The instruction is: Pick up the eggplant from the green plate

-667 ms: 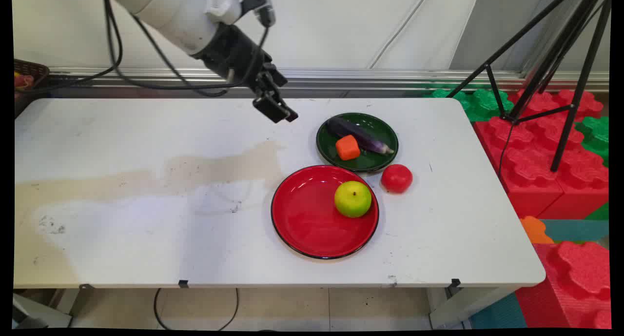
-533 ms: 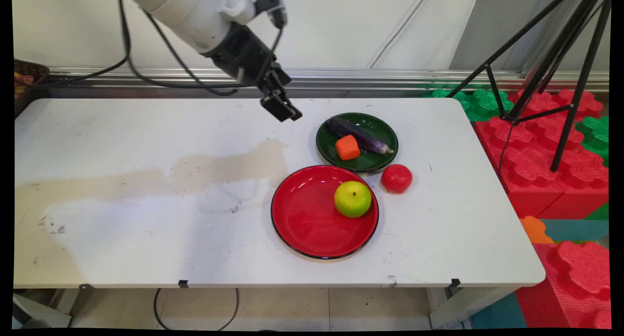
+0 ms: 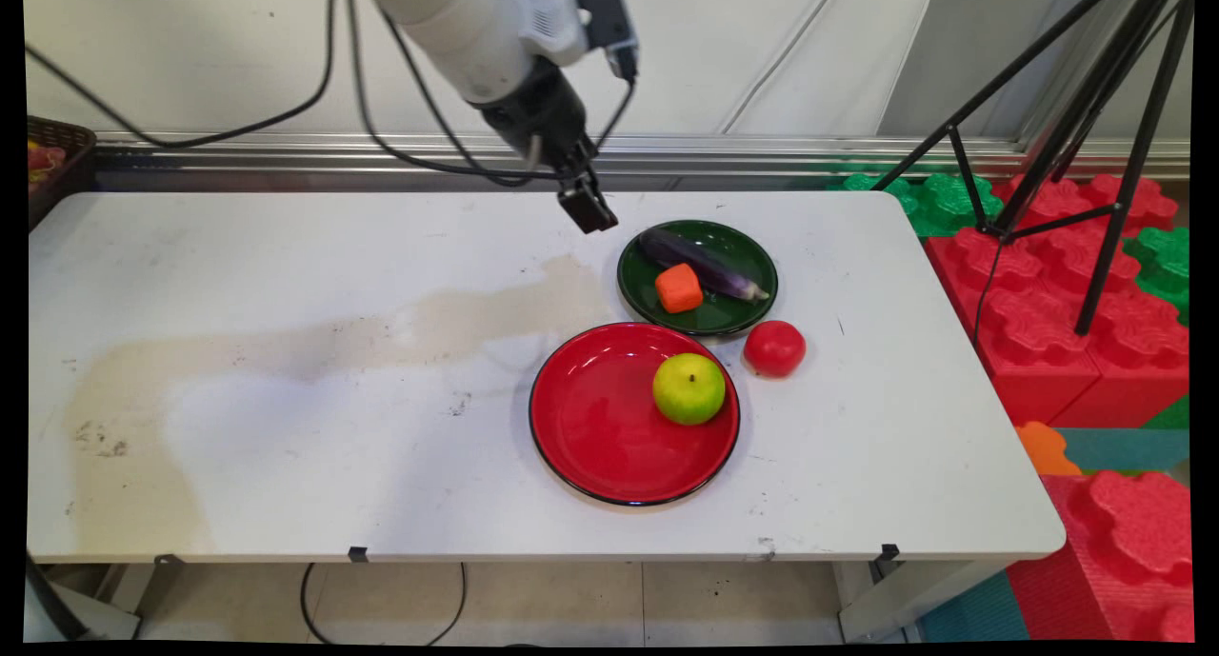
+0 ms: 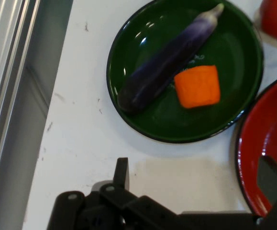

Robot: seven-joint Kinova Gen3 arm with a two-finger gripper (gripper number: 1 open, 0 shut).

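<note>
Claw (image 3: 589, 208) open wide and empty, hanging above the surface (image 3: 286, 427) near its far edge, just beside the green plate (image 4: 128, 57). Plate holds eggplant (image 4: 167, 62) and orange block (image 4: 198, 86), touching.

Claw swinging toward the green plate

The claw (image 3: 589, 208) is travelling rightward above the desk (image 3: 286, 256), drawing nearer the green plate (image 3: 640, 299), now just beside its rim.

Glossy green plate (image 4: 128, 115), glossy red plate (image 3: 590, 447), scuffed white table (image 3: 286, 447)

Purple eggplant (image 3: 703, 261) and orange block (image 3: 679, 288) on green plate (image 3: 743, 245); yellow-green apple (image 3: 689, 388) on red plate (image 3: 590, 427).
</note>
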